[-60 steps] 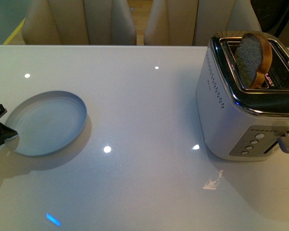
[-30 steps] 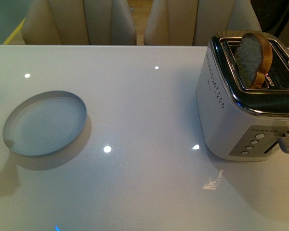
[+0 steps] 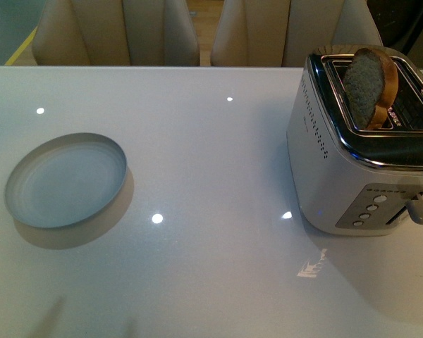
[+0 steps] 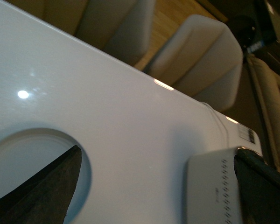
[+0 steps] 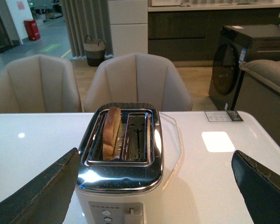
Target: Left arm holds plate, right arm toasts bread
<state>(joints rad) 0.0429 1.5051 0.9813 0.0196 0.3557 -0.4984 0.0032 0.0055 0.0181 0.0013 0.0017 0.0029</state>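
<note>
Your bread sits up in the upper right of the front view, standing on edge in the toaster, rounded crust well proud of the slot. In the right wrist view the toaster is left of centre between your right gripper fingers, so the slice lies left of straight ahead of that gripper, and its flat faces run along the slot, pointing away from the camera. That alignment is what the next move turns on, I'd say: the right arm is plainly the nearer one to the bread.

Right gripper jaws are spread wide, holding nothing. Left gripper likewise wide and empty; in its wrist view the plate shows just behind one finger, not gripped.

The plate lies flat at middle left of the front view, bare, well apart from the toaster. Neither arm shows in the front view.

Count: one plate, one bread slice, one toaster with two slots, one filled. Two chairs behind the table.
</note>
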